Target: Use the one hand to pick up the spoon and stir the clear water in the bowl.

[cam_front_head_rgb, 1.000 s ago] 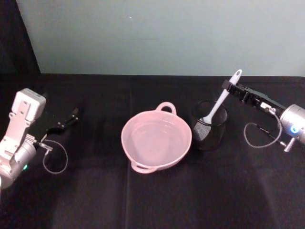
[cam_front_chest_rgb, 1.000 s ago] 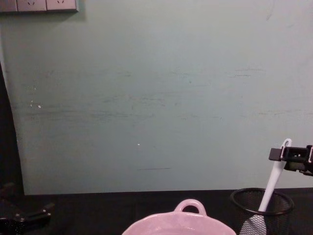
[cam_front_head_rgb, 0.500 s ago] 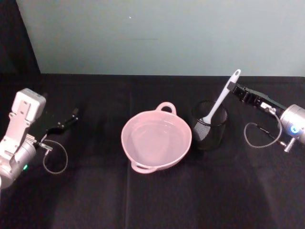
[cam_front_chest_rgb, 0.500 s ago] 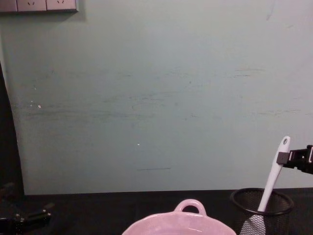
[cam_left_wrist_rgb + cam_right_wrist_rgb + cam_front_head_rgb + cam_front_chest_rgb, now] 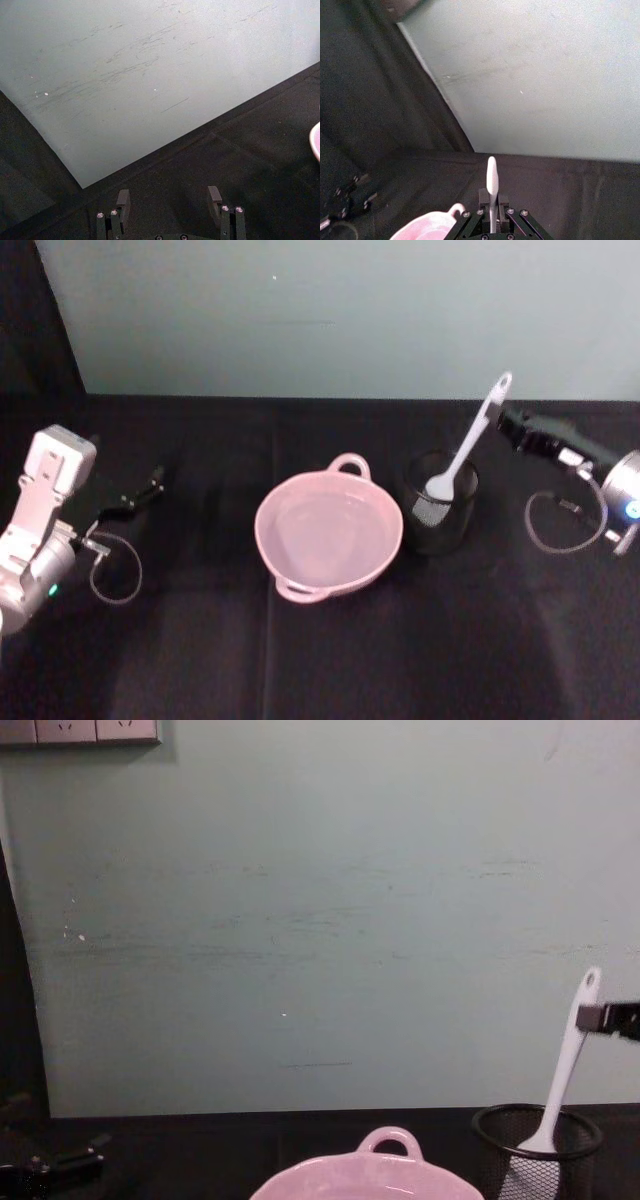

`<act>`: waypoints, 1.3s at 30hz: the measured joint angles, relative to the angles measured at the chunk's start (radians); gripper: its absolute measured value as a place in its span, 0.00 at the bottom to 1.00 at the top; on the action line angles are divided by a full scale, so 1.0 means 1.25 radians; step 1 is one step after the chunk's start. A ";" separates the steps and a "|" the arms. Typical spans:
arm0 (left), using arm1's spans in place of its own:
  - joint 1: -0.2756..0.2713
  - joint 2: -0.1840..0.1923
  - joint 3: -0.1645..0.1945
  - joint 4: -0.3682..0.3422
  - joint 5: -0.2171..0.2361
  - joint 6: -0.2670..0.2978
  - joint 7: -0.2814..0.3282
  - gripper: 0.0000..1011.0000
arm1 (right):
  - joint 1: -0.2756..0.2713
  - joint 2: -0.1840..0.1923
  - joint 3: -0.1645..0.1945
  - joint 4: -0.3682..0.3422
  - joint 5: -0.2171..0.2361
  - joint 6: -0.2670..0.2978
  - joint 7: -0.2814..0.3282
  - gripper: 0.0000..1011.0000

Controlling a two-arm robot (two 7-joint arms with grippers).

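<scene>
The white spoon (image 5: pixel 468 440) hangs tilted over the black wire-mesh cup (image 5: pixel 440 505), its broad head about level with the cup's rim. My right gripper (image 5: pixel 505 421) is shut on the upper handle, just below the tip; in the right wrist view the spoon handle (image 5: pixel 491 182) sticks up from the right gripper (image 5: pixel 491 205). The chest view shows the spoon (image 5: pixel 566 1070) held by the right gripper (image 5: pixel 592 1017) above the cup (image 5: pixel 537 1145). The pink bowl (image 5: pixel 329 533) with clear water sits left of the cup. My left gripper (image 5: pixel 140 495) rests open at the far left.
A pale green wall (image 5: pixel 330 310) closes off the back of the black-clothed table (image 5: pixel 330 650). Cables loop beside both wrists. The bowl's rim (image 5: pixel 365 1175) shows at the chest view's bottom edge. The left gripper (image 5: pixel 168 200) hangs over bare cloth.
The right gripper has closed on the spoon handle and risen, drawing the spoon's head up from inside the mesh cup to its rim. The left arm stayed still.
</scene>
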 joint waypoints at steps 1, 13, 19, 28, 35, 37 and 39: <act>0.000 0.000 0.000 0.000 0.000 0.000 0.000 1.00 | -0.004 0.012 0.000 -0.015 -0.007 -0.006 0.004 0.10; 0.000 0.000 0.000 0.000 0.000 0.000 0.000 1.00 | 0.002 0.190 0.009 -0.184 -0.051 -0.012 0.137 0.10; 0.000 0.000 0.000 0.000 0.000 0.000 0.000 1.00 | 0.040 0.231 -0.003 -0.215 -0.059 0.005 0.177 0.10; 0.000 0.000 0.000 0.000 0.000 0.000 0.000 1.00 | 0.114 0.236 -0.044 -0.245 -0.059 0.036 0.214 0.10; 0.000 0.000 0.000 0.000 0.000 0.000 0.000 1.00 | 0.178 0.199 -0.106 -0.261 -0.075 0.060 0.232 0.10; 0.000 0.000 0.000 0.000 0.000 0.000 0.000 1.00 | 0.193 0.174 -0.135 -0.255 -0.086 0.062 0.232 0.10; 0.000 0.000 0.000 0.000 0.000 0.000 0.000 1.00 | 0.201 0.147 -0.162 -0.239 -0.095 0.056 0.231 0.10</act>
